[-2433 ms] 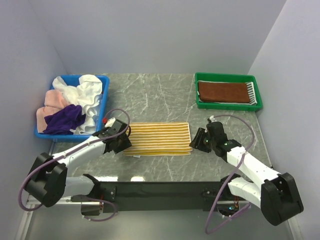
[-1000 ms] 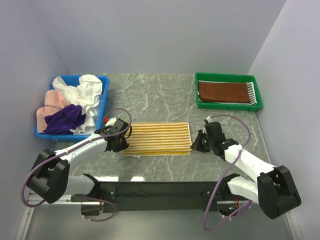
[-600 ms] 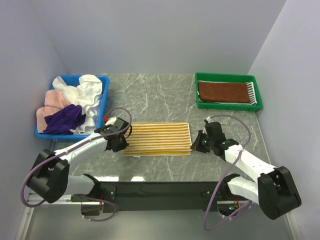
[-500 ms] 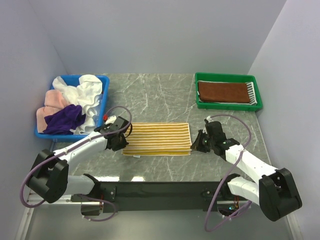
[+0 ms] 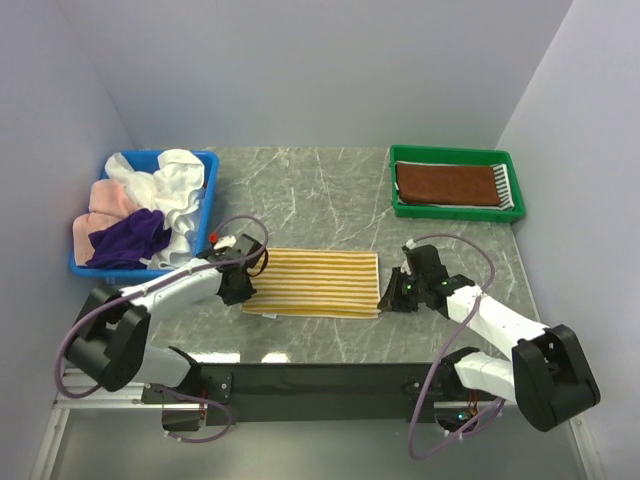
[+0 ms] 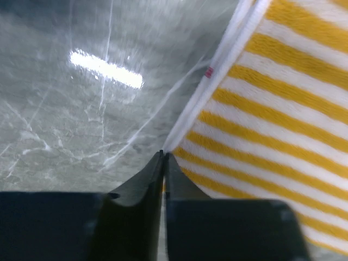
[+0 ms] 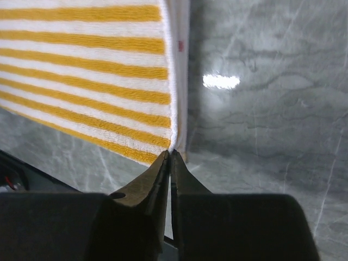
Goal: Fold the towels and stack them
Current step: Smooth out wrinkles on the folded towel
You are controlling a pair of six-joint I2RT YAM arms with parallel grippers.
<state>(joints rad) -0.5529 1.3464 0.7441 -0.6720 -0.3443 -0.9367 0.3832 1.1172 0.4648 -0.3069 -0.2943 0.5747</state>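
Left tool (image 5: 238, 291) is pressed together on the near-left corner of the yellow-white striped towel (image 5: 312, 281); in its wrist view the fingers (image 6: 145, 182) meet right at the white hem. Right tool (image 5: 391, 296) is likewise pinched shut on the near-right corner, tips on the hem. That towel lies on the desk (image 5: 320, 195) between the 2 tools, its long axis running left to right, with 1 arm at each short end. With both near corners held, the coming move looks like letting go of them, the towel left lying flat in place
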